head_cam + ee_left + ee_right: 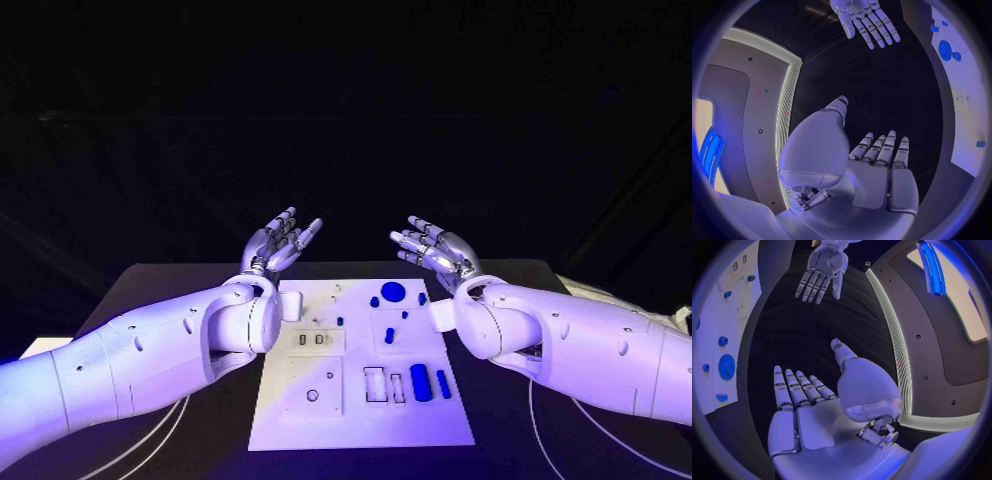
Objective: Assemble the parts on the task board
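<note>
The white task board (346,420) lies in the middle of the black table. On it are small blue parts: a round disc (392,292) near the far edge, a long bar (420,381) near the front right, and smaller pieces between them. My left hand (280,243) is raised beyond the board's far left corner, palm inward, fingers spread, holding nothing. My right hand (434,251) mirrors it beyond the far right corner, also spread and empty. The left wrist view shows the left palm (879,170) with the right hand (867,20) opposite; the right wrist view shows the right palm (811,410) facing the left hand (820,275).
The board (967,110) and its blue disc (944,50) appear at the edge of the left wrist view; the board (723,340) with a blue gear-like disc (726,366) shows in the right wrist view. Both forearms flank the board's sides. White cables (159,440) trail over the table front.
</note>
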Available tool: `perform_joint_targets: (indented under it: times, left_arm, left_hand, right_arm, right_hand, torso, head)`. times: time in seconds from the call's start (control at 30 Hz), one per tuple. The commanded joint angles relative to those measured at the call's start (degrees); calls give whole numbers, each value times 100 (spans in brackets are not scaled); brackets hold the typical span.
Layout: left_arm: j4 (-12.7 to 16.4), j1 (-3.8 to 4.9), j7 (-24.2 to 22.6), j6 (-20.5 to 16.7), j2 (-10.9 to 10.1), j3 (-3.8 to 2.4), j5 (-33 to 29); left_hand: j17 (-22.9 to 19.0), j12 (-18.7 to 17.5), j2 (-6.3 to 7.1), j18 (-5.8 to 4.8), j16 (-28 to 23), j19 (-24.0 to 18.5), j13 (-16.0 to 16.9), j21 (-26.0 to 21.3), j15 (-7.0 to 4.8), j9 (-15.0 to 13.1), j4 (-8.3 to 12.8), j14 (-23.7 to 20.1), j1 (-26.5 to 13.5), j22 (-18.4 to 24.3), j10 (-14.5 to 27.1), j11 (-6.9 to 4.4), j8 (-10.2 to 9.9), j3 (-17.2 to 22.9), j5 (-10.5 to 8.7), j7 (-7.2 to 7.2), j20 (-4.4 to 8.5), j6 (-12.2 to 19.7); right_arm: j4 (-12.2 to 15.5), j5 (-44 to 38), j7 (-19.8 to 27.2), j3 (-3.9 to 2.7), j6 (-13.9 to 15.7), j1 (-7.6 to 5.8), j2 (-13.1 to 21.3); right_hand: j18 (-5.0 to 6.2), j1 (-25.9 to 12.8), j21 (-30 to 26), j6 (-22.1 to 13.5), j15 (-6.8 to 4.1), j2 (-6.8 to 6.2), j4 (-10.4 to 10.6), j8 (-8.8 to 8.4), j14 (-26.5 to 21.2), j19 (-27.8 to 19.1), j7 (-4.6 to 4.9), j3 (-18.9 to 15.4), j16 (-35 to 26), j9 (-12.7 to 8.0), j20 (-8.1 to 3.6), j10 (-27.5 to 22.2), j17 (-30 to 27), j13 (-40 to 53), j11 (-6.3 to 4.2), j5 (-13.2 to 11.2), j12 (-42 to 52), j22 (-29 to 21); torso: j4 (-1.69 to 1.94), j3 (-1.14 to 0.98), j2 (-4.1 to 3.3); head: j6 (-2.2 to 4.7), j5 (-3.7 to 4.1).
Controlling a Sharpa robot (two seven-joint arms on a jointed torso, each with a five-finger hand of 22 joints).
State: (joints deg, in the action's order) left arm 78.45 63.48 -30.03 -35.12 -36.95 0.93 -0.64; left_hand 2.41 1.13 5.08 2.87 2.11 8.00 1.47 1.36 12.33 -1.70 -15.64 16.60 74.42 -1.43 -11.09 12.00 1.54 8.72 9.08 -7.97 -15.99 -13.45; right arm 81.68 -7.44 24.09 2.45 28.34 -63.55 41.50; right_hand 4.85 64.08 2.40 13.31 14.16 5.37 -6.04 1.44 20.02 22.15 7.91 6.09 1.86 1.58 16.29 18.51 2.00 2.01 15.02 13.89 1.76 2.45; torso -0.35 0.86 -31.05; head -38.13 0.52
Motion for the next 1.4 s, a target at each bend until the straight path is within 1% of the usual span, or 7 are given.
perform_joint_targets:
  times: [0.03, 0.2, 0.27, 0.3, 0.47, 1.03, 1.4]
  left_arm:
    - [-5, 8, -163, 347, 10, -2, 52]
    - [-5, 8, -163, 347, 10, -2, 52]
    - [-5, 8, -163, 347, 10, -2, 52]
    - [85, 6, -47, 902, -233, 2, -90]
    - [195, 12, 34, 1124, -343, 1, -33]
    - [1017, 64, 201, 1488, -865, -29, 181]
    - [1654, 68, 324, 1473, -1161, -30, 52]
  left_hand:
    - [95, 81, -71, 291, 156, 297, 38, 130, 146, -28, -45, 670, 281, -60, -351, 200, 52, 40, 34, -774, -77, -262]
    - [305, 279, -192, 416, 599, 1504, 138, 564, 138, -121, 37, 2257, 298, -278, -1510, 314, 227, 20, 22, -867, -79, -1140]
    - [359, 573, -299, 556, 796, 2785, 244, 1046, 1, -209, 120, 2836, 279, -490, -2933, 234, 438, -26, 16, -877, -66, -2081]
    - [375, 642, -322, 611, 860, 2991, 253, 1132, -55, -225, 174, 3027, 302, -515, -3250, 203, 494, -37, 17, -854, -58, -2341]
    - [424, 783, -402, 766, 1025, 3621, 243, 1380, -247, -266, 359, 3686, 369, -565, -3854, 45, 690, -71, 17, -746, -17, -3314]
    - [573, 794, -498, 772, 1006, 4228, 241, 1505, -430, -219, 434, 4454, 259, -512, -4347, -79, 683, -212, 12, -672, 156, -3650]
    - [599, 808, -521, 773, 1009, 4275, 243, 1507, -447, -220, 445, 4515, 261, -501, -4393, -96, 692, -227, 13, -655, 173, -3681]
  right_arm:
    - [-114, -659, -376, 26, -1140, -42, -49]
    - [-226, -831, -482, 58, -1467, -87, -93]
    - [-244, -859, -500, 63, -1521, -95, -100]
    - [-475, -1879, -412, 47, -1614, -226, -13]
    - [-501, -2208, -403, 37, -1564, -295, 14]
    - [-650, -5148, -1108, -34, -1028, -652, 84]
    - [-499, -7881, -2272, -83, -1617, -870, 84]
  right_hand:
    - [135, 413, 90, 595, 18, 95, -239, 74, 714, 488, 917, 75, 76, 56, 45, 777, 50, 54, 39, 52, 97, 61]
    - [373, 676, 511, 1530, -185, 105, -485, 185, 2437, 1998, 868, 144, 339, 130, 29, 2181, 174, 149, -86, -36, 276, 253]
    - [522, 769, 699, 2127, -313, 132, -576, 260, 3061, 2404, 829, 194, 483, 170, 18, 3018, 190, 191, -177, -49, 452, 299]
    - [544, 793, 719, 2272, -336, 132, -609, 265, 3146, 2472, 811, 209, 482, 172, 15, 3095, 176, 177, -198, -57, 457, 292]
    - [578, 870, 795, 2890, -437, 135, -741, 280, 3498, 2738, 728, 298, 478, 188, -42, 3414, 165, 161, -291, -90, 463, 262]
    - [563, 832, 1508, 4370, -1006, -263, -1041, 355, 5105, 4115, 379, 788, 707, 242, -673, 4709, 322, 176, -725, 65, 440, 432]
    - [552, 854, 2479, 4656, -1354, -569, -967, 291, 6268, 4791, 177, 781, 1136, 229, -1058, 5099, 735, 179, -953, 155, 278, 950]
  torso:
    - [-1, 2, 0]
    - [-1, 2, 0]
    - [-1, 2, 0]
    - [17, -14, -134]
    - [28, -21, -231]
    - [71, -42, -760]
    - [155, -58, -1064]
  head:
    - [-2, 0]
    - [-2, 0]
    - [-2, 0]
    - [-17, 11]
    - [20, 27]
    - [220, 106]
    - [308, 163]
